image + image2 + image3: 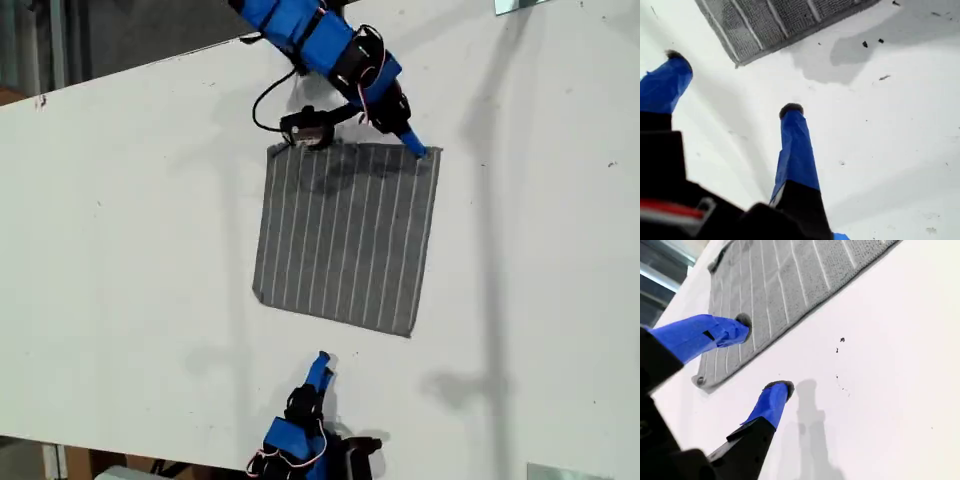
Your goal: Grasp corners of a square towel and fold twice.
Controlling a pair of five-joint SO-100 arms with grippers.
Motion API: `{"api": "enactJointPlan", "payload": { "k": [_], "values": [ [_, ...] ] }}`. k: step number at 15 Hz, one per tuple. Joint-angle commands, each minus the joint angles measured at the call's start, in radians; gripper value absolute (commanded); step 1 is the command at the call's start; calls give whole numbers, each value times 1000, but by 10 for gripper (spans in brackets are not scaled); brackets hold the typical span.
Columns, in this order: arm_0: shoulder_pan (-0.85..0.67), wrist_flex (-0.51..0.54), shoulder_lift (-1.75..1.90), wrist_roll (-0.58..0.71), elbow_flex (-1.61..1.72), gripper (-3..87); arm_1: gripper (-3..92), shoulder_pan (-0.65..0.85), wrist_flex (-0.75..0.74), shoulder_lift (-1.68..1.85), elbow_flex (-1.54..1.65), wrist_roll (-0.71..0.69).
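Observation:
The grey towel (345, 235) with thin white stripes lies flat and unfolded on the white table (130, 250). My second gripper (418, 150) reaches in from the exterior view's top and stands open at the towel's far right corner (437, 152). In the second wrist view, my second gripper (762, 355) straddles the towel's (785, 285) edge near a corner (700, 381), one fingertip (742, 322) over the cloth and the other over bare table. My first gripper (322, 358) stands open at the exterior view's bottom, short of the towel. My first gripper (733, 82) holds nothing, with a towel corner (737, 62) ahead of it.
A black cable (262, 108) loops beside the second arm near the towel's far left corner. The table's edge (120, 70) runs along the exterior view's upper left. Metal pieces sit at that view's top right (520, 5) and bottom right (565, 470).

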Motion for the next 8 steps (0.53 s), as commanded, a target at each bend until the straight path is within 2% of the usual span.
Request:
{"api": "enactJointPlan", "payload": {
  "k": [1,5,8],
  "values": [
    [17,-9,6,-18,3,227,378,-32,-152,-86,-81,0],
    [35,-15,6,-40,3,225,377,23,-236,-319,-253,-150],
    [55,-14,6,-54,3,224,371,44,-250,-379,-268,-172]
  ]
}}
